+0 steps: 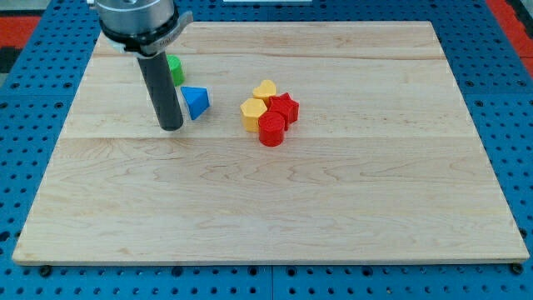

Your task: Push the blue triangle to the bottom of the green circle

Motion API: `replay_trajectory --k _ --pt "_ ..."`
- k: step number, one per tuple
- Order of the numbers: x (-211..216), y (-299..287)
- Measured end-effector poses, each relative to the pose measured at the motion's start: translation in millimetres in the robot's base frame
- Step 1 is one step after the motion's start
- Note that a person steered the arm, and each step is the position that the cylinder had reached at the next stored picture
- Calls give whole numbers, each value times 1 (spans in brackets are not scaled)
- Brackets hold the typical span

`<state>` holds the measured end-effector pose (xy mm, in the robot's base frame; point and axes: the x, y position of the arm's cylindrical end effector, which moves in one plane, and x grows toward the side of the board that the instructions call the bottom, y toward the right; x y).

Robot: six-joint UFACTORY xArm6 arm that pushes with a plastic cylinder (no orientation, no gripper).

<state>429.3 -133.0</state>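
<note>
The blue triangle (196, 102) lies on the wooden board in the upper left part of the view. The green circle (176, 69) sits just above and to the left of it, partly hidden behind my rod. My tip (171, 127) rests on the board just left of and slightly below the blue triangle, close to it; I cannot tell if they touch. The rod rises to the arm's head at the view's top left.
A tight cluster sits right of the triangle: a yellow heart (265, 89), a yellow hexagon (253, 113), a red star (284, 107) and a red cylinder (271, 130). The wooden board (291, 208) lies on a blue pegboard.
</note>
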Motion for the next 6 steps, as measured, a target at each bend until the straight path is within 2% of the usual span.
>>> replay_trajectory --k 1,2,3,4,6 --pt "-15 31" --pt "-53 35" --pt "-97 9" --pt "-99 -3" --pt "-50 12"
